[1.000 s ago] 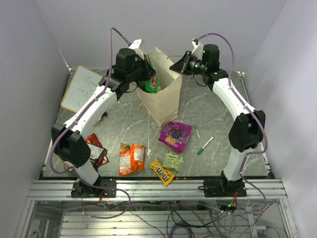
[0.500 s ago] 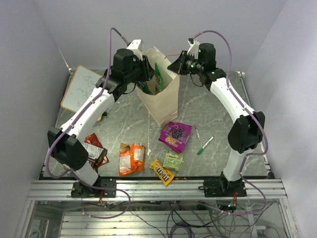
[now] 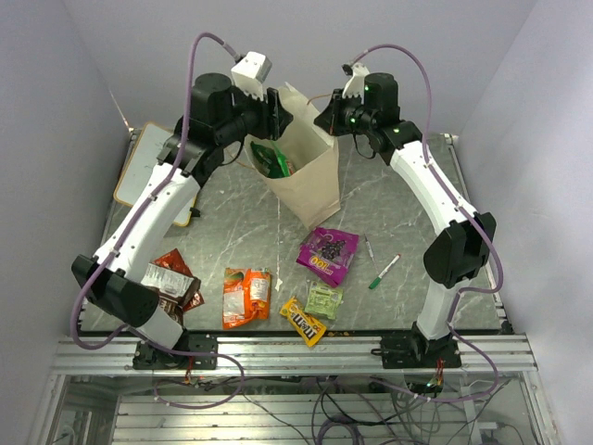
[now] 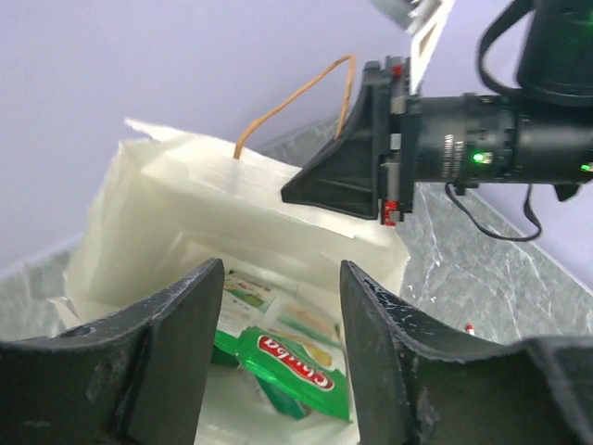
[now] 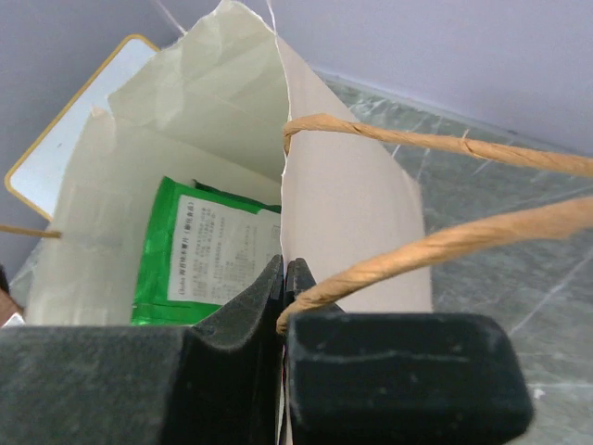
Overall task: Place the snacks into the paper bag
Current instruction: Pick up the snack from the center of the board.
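Top external: green bags (image 3: 269, 159) are in the paper bag (image 3: 315, 190), left gripper (image 4: 280, 278) open, right gripper (image 5: 283, 273) pinching its rim; purple pouch (image 3: 327, 253) and others not bagged yet.

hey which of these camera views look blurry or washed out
Top external: evenly lit, sharp throughout. Left wrist: near jaws out of focus, paper bag interior washed out, green packet logo legible. Right wrist: jaws dark and soft up close.
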Motion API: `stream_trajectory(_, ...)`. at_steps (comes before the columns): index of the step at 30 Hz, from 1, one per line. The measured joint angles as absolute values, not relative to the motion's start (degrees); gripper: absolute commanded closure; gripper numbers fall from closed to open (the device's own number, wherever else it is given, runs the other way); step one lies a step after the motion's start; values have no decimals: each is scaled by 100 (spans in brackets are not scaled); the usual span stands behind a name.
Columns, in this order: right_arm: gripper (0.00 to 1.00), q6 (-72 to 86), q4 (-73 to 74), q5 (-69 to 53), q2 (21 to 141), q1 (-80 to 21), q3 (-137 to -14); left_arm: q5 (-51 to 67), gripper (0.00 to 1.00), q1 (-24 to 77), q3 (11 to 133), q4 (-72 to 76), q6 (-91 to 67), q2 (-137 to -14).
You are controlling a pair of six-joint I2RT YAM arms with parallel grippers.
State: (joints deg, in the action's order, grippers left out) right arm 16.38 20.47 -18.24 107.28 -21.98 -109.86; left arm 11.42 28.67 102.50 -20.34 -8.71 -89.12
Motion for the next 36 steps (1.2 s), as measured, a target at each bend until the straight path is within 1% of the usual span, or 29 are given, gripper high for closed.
stream_trajectory(2,100,1496,2137,-1697,10702,-2196,-11074,1326,29,2867,10479,-2134,-572,-8868)
stream_trajectory(5,100,1293,2178,-1538,10639,-2180,-11111,1490,26,2867,10728,-2346,-93,-8718)
stream_trajectory(13,100,1070,2259,-1485,10604,-2106,-11111,1520,25,2864,10613,-2919,908,-8136)
stream_trajectory(19,100,1264,2349,-1929,10604,-2123,-11190,1503,25,2735,10248,-3081,1098,-8034)
stream_trajectory(24,100,1573,2327,-2381,10604,-2163,-11179,1505,25,2405,9985,-3181,1094,-7981)
stream_trajectory(29,100,1745,2073,-2689,10600,-2040,-10892,1542,25,2263,9791,-3260,1157,-7867)
stream_trajectory(32,100,1787,2045,-2812,10656,-1828,-10718,1715,25,2263,9708,-3374,1317,-7795)
stream_trajectory(34,100,1776,2016,-2816,10707,-1734,-10718,1931,22,2263,9688,-3509,1461,-7765)
stream_trajectory(36,100,1761,1999,-2818,10718,-1667,-10718,2178,21,2263,9679,-3680,1632,-7743)
